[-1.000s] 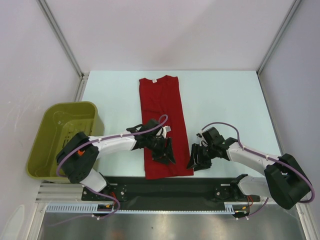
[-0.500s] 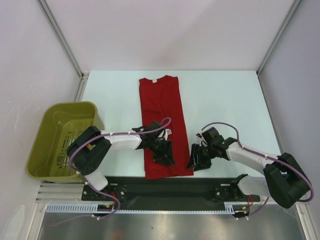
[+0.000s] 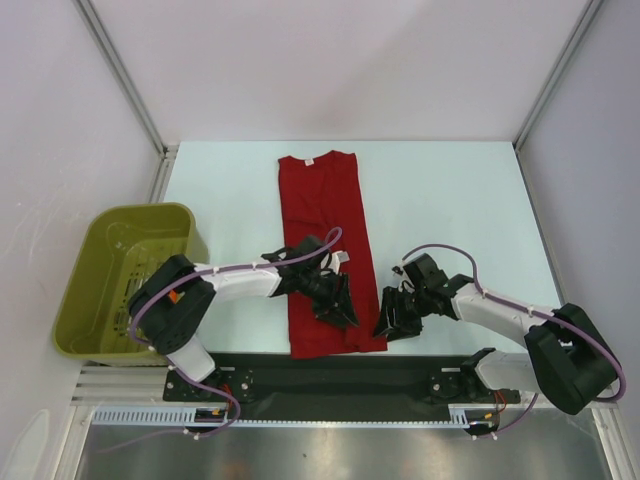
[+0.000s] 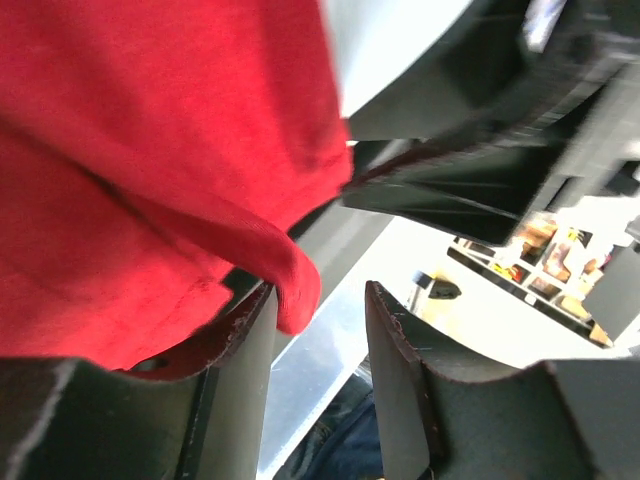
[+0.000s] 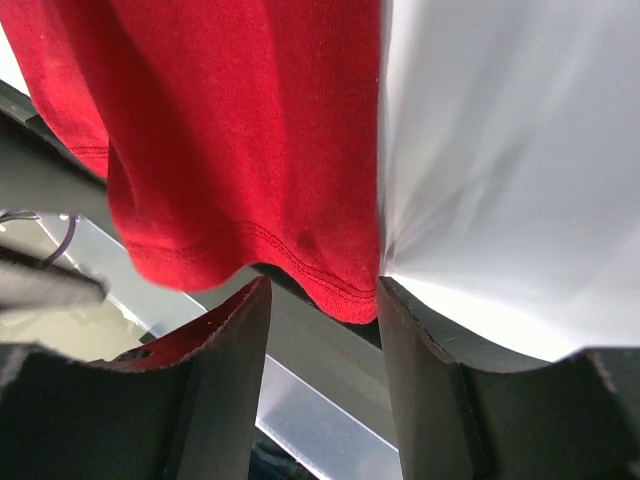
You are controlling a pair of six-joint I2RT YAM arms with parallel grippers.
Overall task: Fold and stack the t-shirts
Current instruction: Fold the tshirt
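1. T-shirt (image 3: 320, 220): one dark red shirt lies on the pale counter (image 3: 450, 200) in the middle of the top view. It is folded lengthwise into a long narrow strip.
2. Its neck, with a small white label (image 3: 310, 160), is at the upper end. Its hem is at the lower end, close to the dark strip along the counter's near edge.
3. Left pincer (image 3: 338, 305): it sits over the lower part of the shirt, right of the strip's middle. In the left wrist view its fingers (image 4: 245, 370) stand apart, and a rolled edge of red cloth hangs into the gap against the left-hand finger. The other finger is clear of the cloth.
4. Right pincer (image 3: 388, 318): it is at the shirt's lower right corner, just beside the cloth edge. In the right wrist view its fingers (image 5: 225, 380) stand apart. The stitched hem dips into the top of the gap between the tips, and white counter fills the right of that frame.
5. Neither pincer is pressed together on the cloth.
6. An olive-green basket (image 3: 140, 208) stands at the left of the top view, off the counter's edge and well apart from the shirt.
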